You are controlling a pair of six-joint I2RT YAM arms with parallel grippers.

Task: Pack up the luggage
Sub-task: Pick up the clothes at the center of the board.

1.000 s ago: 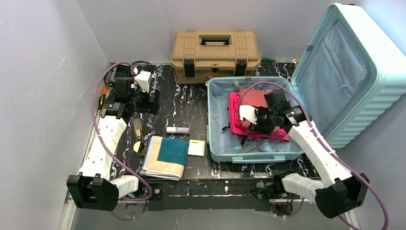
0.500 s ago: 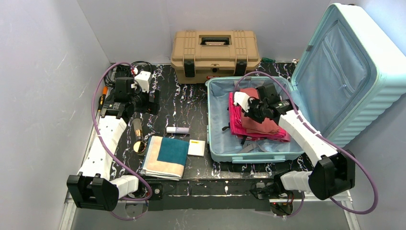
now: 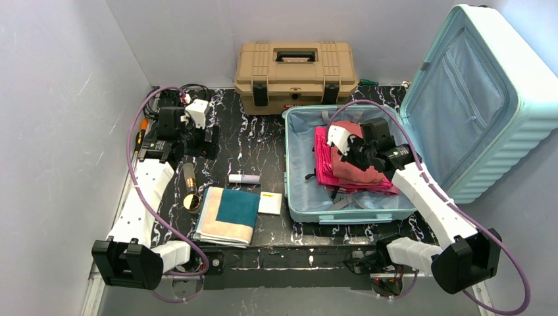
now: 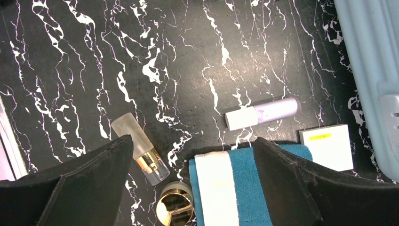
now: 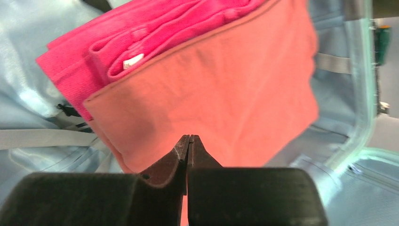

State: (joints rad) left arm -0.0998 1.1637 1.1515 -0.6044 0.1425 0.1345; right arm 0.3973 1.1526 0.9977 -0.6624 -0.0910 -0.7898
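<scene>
**Status: right arm.** The right end effector [image 5: 189, 137] has its fingers pressed together, tips meeting directly above a salmon cloth [image 5: 226, 84]. The pictures do not show whether a thin fold is caught between the tips. One second ago the fingers stood apart and the unit sat nearer the front wall of the luggage [image 3: 297, 178]. It is now shifted toward the rear wall.

**Status: load.** The salmon cloth now covers more of the folded pink garments [image 5: 155, 28] below and ahead of the end effector. Both lie inside the open lower shell of the luggage. The lid stands raised to the right of the end effector.

**Status: left arm.** The left end effector [image 4: 192, 141] is unchanged. Its fingers are spread wide and hold nothing above the tabletop [image 4: 188, 47]. Below it lie:
- a lavender tube [image 4: 263, 113]
- a frosted bottle [image 4: 139, 148]
- a teal-and-cream towel [image 4: 235, 188]
- a small white box [image 4: 327, 146]

**Assessment.** The clothing layer appears placed. The closure probably serves to press or adjust the cloth, not to lift it. The four tabletop items remain unpacked, so the task is judged partly complete.
</scene>
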